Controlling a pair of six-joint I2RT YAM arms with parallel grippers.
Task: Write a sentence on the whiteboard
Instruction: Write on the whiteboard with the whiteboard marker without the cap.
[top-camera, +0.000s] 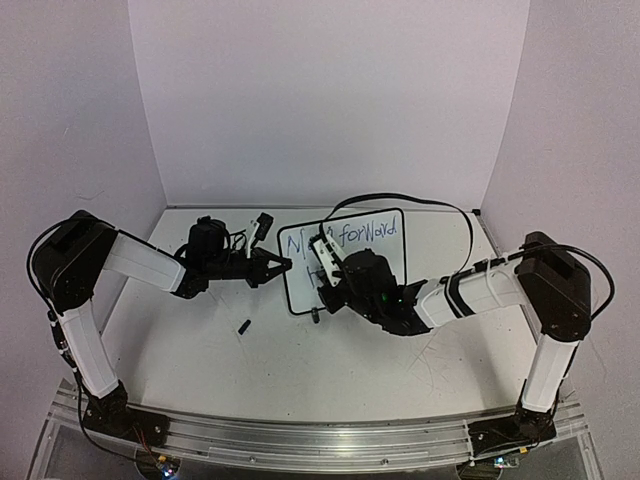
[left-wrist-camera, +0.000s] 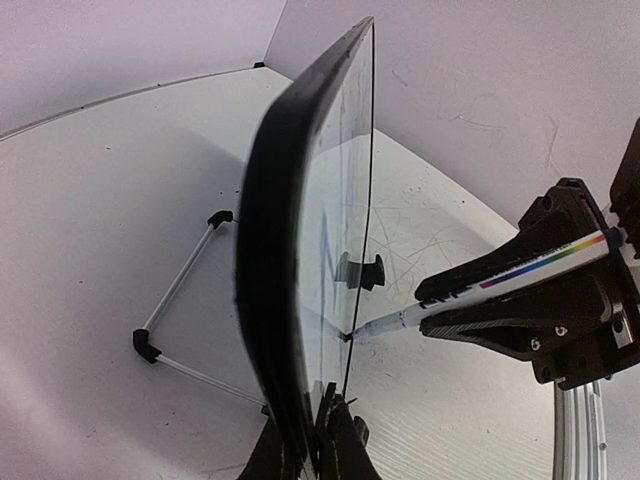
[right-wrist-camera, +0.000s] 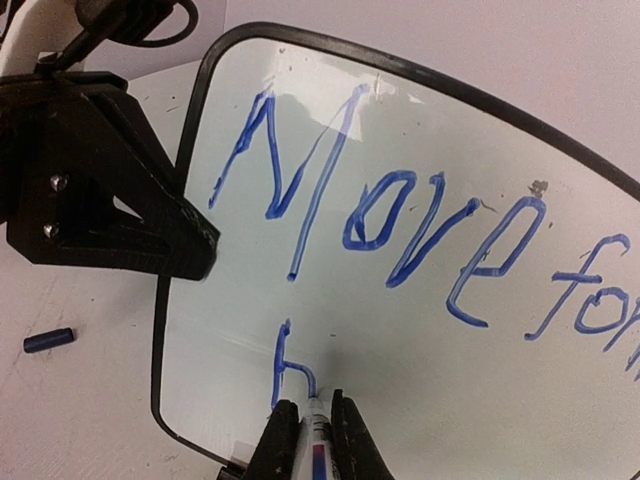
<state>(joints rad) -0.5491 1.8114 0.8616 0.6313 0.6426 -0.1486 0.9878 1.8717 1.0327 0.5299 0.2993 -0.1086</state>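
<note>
1. Top external view: the whiteboard (top-camera: 298, 278) stands upright near the middle of the white tabletop (top-camera: 300, 370), its written face turned toward the arm bases. One arm reaches in from each side.

2. The left gripper (left-wrist-camera: 312, 440) is clamped on the board's edge, one finger on each side of the thin black frame. From above, this is the board's left edge. The left wrist camera looks along the board almost edge-on.

3. The right gripper (right-wrist-camera: 317, 402) is clenched around a marker (right-wrist-camera: 316, 430) with a white barrel and a rainbow stripe. The marker's tip touches the lower left part of the writing surface.

4. The sentence (right-wrist-camera: 400, 230) is in blue ink. "Move" is plain in the right wrist view, followed by "for" running off the frame's right edge. The overhead camera shows "forward" along the board's upper right, with the arm covering part of the line.

5. Below the "M", just left of the marker tip, sits a single blue letter that could be an h or a b.

6. Behind the board, the wire stand (left-wrist-camera: 180, 290) rests on the tabletop.

7. A small blue cap (right-wrist-camera: 48, 341) lies on the tabletop near the board's lower left corner, apart from both arms.
</note>
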